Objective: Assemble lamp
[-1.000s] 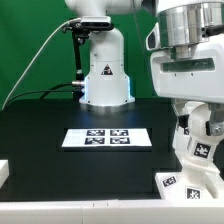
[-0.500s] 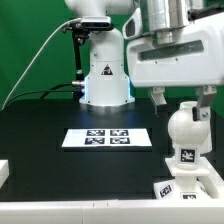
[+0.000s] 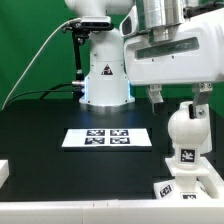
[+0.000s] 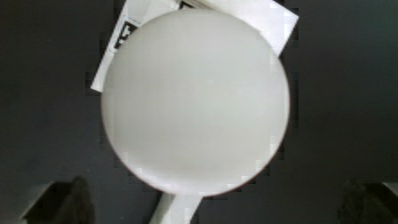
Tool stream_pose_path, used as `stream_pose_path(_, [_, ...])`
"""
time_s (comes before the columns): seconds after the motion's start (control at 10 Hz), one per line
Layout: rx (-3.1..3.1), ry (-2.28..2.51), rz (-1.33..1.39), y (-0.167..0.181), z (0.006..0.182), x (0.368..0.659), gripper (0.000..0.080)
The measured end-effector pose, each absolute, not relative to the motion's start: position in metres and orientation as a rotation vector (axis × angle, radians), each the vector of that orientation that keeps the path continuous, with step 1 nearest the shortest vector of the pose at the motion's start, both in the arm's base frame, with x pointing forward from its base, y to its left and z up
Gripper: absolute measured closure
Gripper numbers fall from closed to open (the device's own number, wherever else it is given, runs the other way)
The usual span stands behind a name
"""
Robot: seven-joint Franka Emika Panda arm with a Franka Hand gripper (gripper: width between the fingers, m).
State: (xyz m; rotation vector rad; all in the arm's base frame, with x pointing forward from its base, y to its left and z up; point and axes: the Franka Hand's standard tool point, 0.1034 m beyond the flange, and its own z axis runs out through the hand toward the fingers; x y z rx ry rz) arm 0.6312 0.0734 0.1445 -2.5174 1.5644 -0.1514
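Observation:
The white round-headed bulb stands upright on the flat square base at the front of the exterior view's right; both carry square tags. My gripper hangs just above the bulb, open and empty, with one finger on each side and clear of the head. In the wrist view the bulb's head fills the middle, with the base showing behind it and my dark fingertips at the corners. The shade is mostly hidden behind the bulb in the exterior view.
The marker board lies flat in the middle of the black table. The arm's white pedestal stands at the back with a black cable beside it. A white object is cut off at the exterior view's left edge.
My gripper was low around the bulb; it has let go and risen a little and moved sideways. The bulb stays standing on the base.

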Motion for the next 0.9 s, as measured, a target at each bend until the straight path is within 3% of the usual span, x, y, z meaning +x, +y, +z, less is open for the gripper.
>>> stream_pose_path(0.1, [-2.536, 1.542, -0.145, 0.076, 0.146, 0.63, 0.0101])
stream_pose_path(0.3, [-2.643, 1.373, -0.078, 0.097, 0.172, 0.615, 0.0101])
stream_pose_path(0.6, [-2.655, 1.284, -0.121, 0.106, 0.192, 0.609, 0.0101])
stream_pose_path(0.9, [-2.661, 1.275, -0.124, 0.106, 0.19, 0.608, 0.0101])
